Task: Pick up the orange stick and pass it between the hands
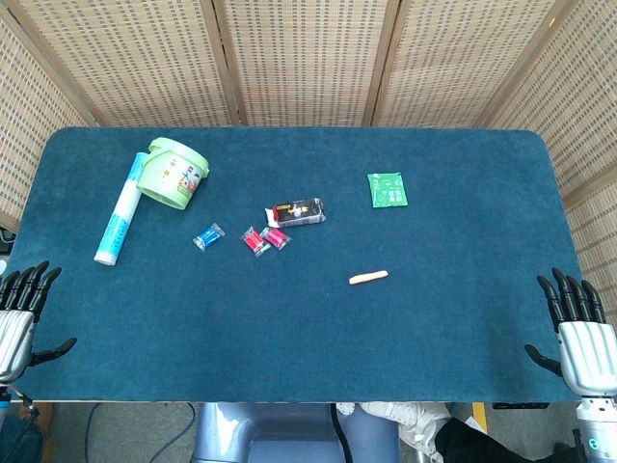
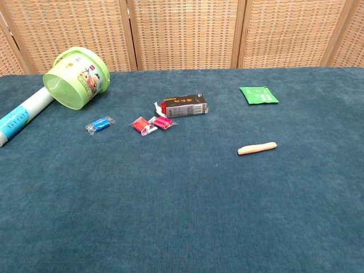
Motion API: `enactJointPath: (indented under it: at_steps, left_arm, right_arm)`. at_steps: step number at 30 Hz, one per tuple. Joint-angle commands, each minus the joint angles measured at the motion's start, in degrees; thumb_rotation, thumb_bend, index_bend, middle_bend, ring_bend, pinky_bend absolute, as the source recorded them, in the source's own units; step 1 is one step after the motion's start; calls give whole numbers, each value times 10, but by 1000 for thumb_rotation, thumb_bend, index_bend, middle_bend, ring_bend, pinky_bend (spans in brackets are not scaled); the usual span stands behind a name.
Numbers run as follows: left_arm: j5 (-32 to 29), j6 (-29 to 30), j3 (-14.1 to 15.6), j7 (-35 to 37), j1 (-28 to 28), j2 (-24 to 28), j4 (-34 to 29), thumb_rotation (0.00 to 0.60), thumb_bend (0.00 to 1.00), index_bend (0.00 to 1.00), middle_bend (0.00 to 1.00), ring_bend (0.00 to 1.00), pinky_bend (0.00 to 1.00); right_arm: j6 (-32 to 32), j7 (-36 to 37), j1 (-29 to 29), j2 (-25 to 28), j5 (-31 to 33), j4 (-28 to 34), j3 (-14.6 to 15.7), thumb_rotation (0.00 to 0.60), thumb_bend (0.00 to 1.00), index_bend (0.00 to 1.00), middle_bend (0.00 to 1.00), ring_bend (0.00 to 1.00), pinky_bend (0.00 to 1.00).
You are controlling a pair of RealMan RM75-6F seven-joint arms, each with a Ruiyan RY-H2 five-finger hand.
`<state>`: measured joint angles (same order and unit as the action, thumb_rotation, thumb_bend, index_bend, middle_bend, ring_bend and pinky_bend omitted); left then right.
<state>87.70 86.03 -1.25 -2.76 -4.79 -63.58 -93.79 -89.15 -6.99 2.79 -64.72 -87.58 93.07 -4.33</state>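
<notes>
The orange stick (image 1: 368, 278) lies flat on the blue table cloth, right of centre; the chest view shows the stick (image 2: 257, 148) lying alone with nothing touching it. My left hand (image 1: 21, 313) hovers at the table's near left corner, fingers spread and empty. My right hand (image 1: 576, 333) is at the near right corner, also with fingers apart and holding nothing. Both hands are far from the stick. Neither hand shows in the chest view.
A green bucket (image 1: 171, 173) lies tipped at the back left beside a white-and-blue tube (image 1: 120, 214). A blue wrapped candy (image 1: 207, 236), two red candies (image 1: 264, 239), a black-and-red box (image 1: 297, 212) and a green packet (image 1: 387, 189) are scattered mid-table.
</notes>
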Motion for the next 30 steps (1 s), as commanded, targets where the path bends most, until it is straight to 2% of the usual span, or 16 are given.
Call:
enactJointPath:
  at_steps: [1, 9, 14, 16, 19, 23, 27, 30]
  left_arm:
    - [-1, 0, 0, 1, 0, 0, 1, 600, 0, 0, 0, 0, 0]
    - [-4, -6, -2, -8, -3, -3, 3, 600, 0, 0, 0, 0, 0]
    - [-12, -12, -7, -9, -7, -10, 9, 600, 0, 0, 0, 0, 0]
    - [-15, -14, -10, -5, -9, -12, 11, 600, 0, 0, 0, 0, 0]
    - [-20, -17, -16, 1, -14, -17, 19, 600, 0, 0, 0, 0, 0]
    - [-27, -21, -20, -1, -17, -26, 33, 600, 0, 0, 0, 0, 0]
    - [-39, -29, -26, -9, -22, -34, 41, 600, 0, 0, 0, 0, 0]
    - [-46, -35, -29, -16, -26, -40, 48, 600, 0, 0, 0, 0, 0]
  right_arm:
    - [1, -2, 0, -1, 0, 0, 0, 600, 0, 0, 0, 0, 0]
    - [12, 1, 5, -4, 8, -2, -2, 600, 0, 0, 0, 0, 0]
    - [44, -23, 33, -12, 4, -9, -11, 600, 0, 0, 0, 0, 0]
    - [73, -30, 58, -13, 1, -8, -19, 600, 0, 3, 0, 0, 0]
    - [134, -21, 111, -14, -1, -14, -38, 600, 0, 60, 0, 0, 0]
    - [248, 29, 197, -27, 12, -36, -65, 600, 6, 145, 0, 0, 0]
    - [355, 83, 277, -59, 50, -59, -94, 600, 132, 231, 0, 0, 0]
    - [398, 91, 315, -89, 68, -77, -104, 600, 204, 276, 0, 0, 0]
